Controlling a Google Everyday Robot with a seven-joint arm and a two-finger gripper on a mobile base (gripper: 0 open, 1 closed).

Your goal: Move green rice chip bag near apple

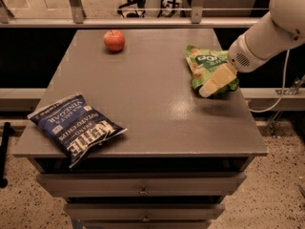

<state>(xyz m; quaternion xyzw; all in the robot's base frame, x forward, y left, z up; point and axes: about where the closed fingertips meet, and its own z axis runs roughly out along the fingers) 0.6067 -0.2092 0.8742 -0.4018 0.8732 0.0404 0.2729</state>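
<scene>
The green rice chip bag lies flat near the right edge of the grey table top. The red-orange apple sits at the far left of the table, well apart from the bag. My gripper comes in from the right on a white arm; its pale fingers lie over the near part of the bag, covering some of it.
A dark blue Kettle chip bag lies at the front left corner, hanging over the edge a little. Drawers sit below the table front. A metal rail runs behind the table. A cable hangs at the right.
</scene>
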